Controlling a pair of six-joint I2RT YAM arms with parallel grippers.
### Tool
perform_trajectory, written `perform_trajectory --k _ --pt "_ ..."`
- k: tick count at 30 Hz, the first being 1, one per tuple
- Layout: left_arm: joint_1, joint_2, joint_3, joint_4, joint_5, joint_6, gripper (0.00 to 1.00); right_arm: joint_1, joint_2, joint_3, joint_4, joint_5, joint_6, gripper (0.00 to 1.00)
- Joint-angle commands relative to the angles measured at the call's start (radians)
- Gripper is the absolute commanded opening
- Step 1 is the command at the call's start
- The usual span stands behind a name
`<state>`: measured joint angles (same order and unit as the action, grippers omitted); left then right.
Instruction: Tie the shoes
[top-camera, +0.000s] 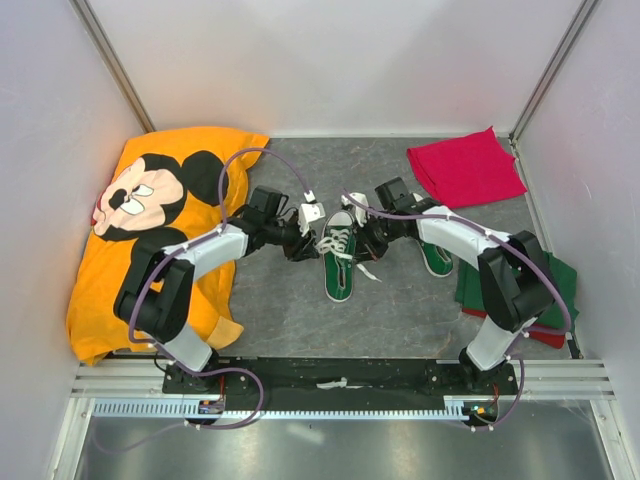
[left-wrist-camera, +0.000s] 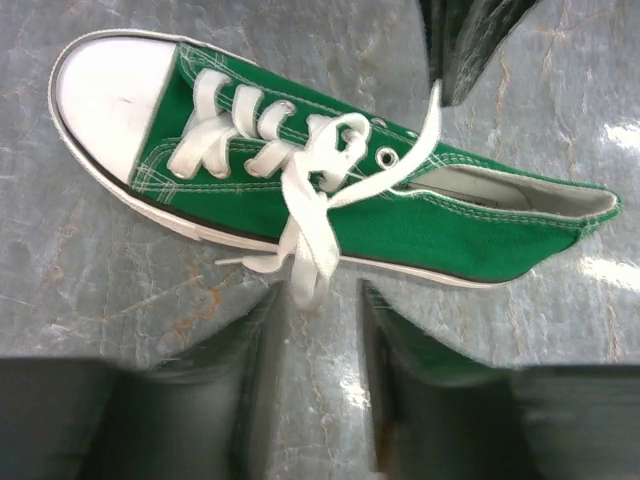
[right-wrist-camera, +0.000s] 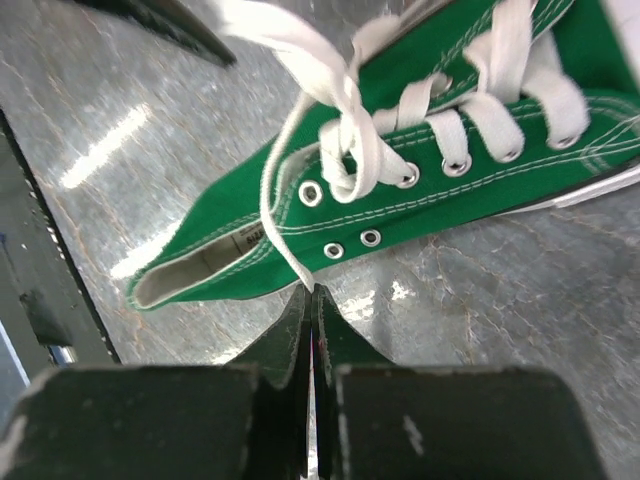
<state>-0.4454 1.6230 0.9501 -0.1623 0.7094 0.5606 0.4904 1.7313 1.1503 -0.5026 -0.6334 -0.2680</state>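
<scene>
- Evidently, the right gripper (right-wrist-camera: 311, 298) is shown with its two dark fingers pressed together. One strand of the white flat lace (left-wrist-camera: 300, 225) is judged to be pinched partway along between them.
- The left gripper (left-wrist-camera: 320, 298) is shown with its fingers apart. A loop of the lace is hung into the gap, but nothing is clamped.
- The small green canvas sneaker with white toe cap and white sole (left-wrist-camera: 440, 225) is found between the two grippers. Its sole edge is placed just beside the left fingertips, and its open collar just beside the right ones.
- Its long axis is laid across the line joining the grippers, with the toe turned away from the arm bases (top-camera: 190, 375) and the heel toward them. Each strand is thus led sideways off the tongue toward one gripper. Neither arm is judged clearly nearer, and a strand is held only by the right one.
- No finished bow is seen over the eyelets, so the tying is judged unfinished.
- The second green sneaker (top-camera: 437, 260) is set to the right of the first and is partly hidden under the right arm (top-camera: 470, 240).
- Both are rested on a grey marbled tabletop (top-camera: 280, 300).
- Left of the central sneaker, an orange cartoon-mouse shirt (top-camera: 200, 140) is spread. Far to its right, a red cloth (top-camera: 465, 165) is laid. Beyond the second sneaker, a folded green cloth (top-camera: 560, 275) is glimpsed.
- The table is enclosed on three sides by white walls (top-camera: 330, 60).
</scene>
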Motion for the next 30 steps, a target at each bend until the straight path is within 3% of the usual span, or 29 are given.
perform_trajectory --k 1,7,11,18,30 --pt "0.042 -0.111 -0.071 0.139 0.035 -0.111 0.52 -0.006 -0.091 -0.027 0.085 -0.060 0.052 0.00" --pt "0.048 -0.328 -0.264 0.409 0.065 -0.228 0.59 -0.006 -0.114 -0.069 0.140 -0.083 0.114 0.00" --pt "-0.012 -0.390 -0.326 0.487 0.015 -0.254 0.61 -0.007 -0.124 -0.098 0.180 -0.101 0.154 0.00" --pt "-0.082 -0.276 -0.324 0.624 -0.004 -0.355 0.56 -0.006 -0.147 -0.146 0.255 -0.103 0.185 0.00" --pt "-0.113 -0.103 -0.226 0.641 -0.014 -0.222 0.54 -0.006 -0.157 -0.170 0.311 -0.133 0.204 0.00"
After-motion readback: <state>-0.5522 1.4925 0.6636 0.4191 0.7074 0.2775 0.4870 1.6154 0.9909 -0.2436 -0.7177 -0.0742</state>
